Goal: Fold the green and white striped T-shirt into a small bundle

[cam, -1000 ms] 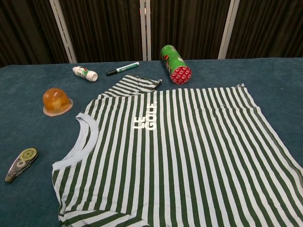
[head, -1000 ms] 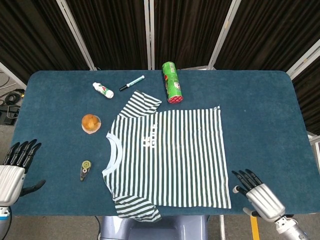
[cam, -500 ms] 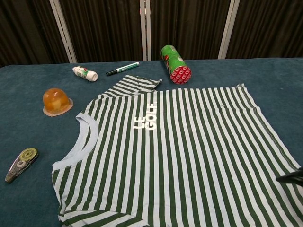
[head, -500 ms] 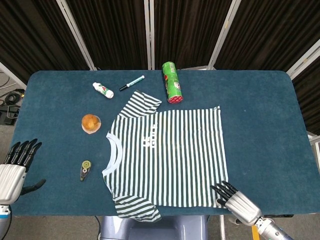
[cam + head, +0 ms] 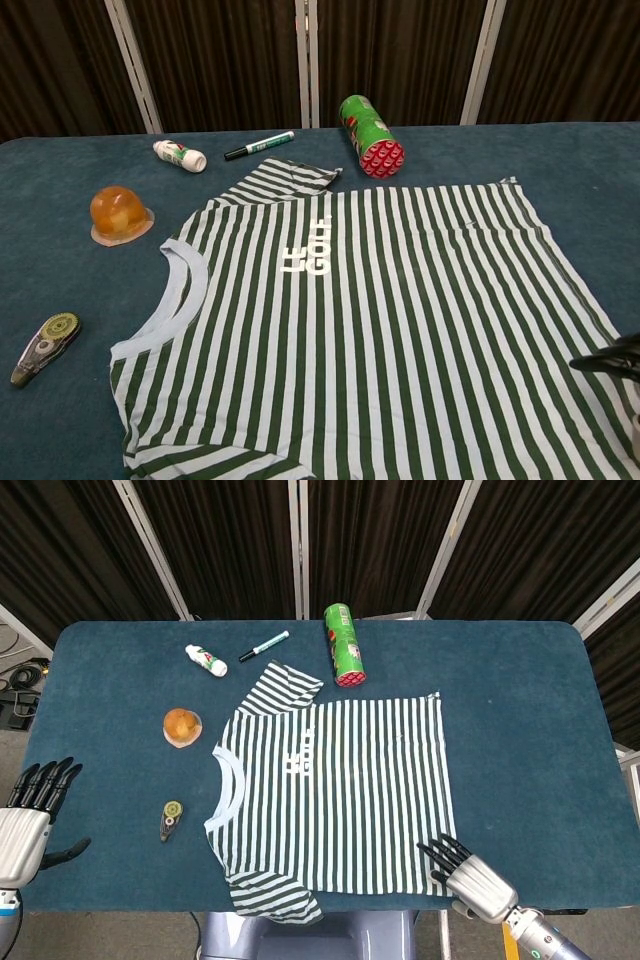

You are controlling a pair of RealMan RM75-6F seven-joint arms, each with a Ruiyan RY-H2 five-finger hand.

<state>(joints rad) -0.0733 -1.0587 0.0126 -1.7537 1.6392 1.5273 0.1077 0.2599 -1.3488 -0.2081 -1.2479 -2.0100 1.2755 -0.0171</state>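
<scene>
From the head view, the green and white striped T-shirt (image 5: 335, 795) lies spread flat in the middle of the blue cloth-covered worktop (image 5: 520, 720), collar toward the left, one sleeve crumpled at the near edge and the other folded over near the green cylindrical can (image 5: 342, 644); the right hand (image 5: 468, 878) rests with fingers apart on the shirt's near right corner, gripping nothing, while the left hand (image 5: 30, 815) hovers with fingers spread at the worktop's left edge. From the chest view, the shirt shows white lettering on its chest and a pale collar band, and only the dark fingertips (image 5: 605, 361) of the right hand reach onto its right hem.
</scene>
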